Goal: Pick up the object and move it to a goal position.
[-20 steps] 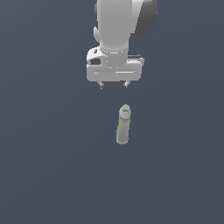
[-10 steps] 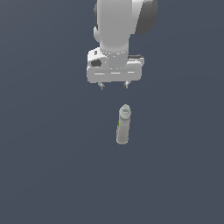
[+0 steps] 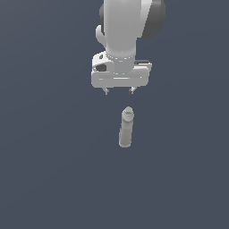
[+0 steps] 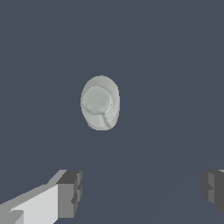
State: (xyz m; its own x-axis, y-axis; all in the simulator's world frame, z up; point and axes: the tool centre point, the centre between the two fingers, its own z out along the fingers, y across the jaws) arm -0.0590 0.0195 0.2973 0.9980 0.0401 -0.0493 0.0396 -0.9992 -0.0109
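The pale grey-beige bottle stands upright on the dark floor, with a narrower neck, a round cap and a thin green stripe on its side. My gripper hangs above and behind it, open and empty, with its two short fingertips spread wide apart. In the wrist view I look down on the bottle's round cap, which lies ahead of the gap between my two fingers, not between them.
The floor is a plain dark blue-grey surface with no other objects in view. The white arm rises out of the top of the exterior view.
My gripper has shifted slightly toward the exterior view's right and a little lower. The bottle has not moved.
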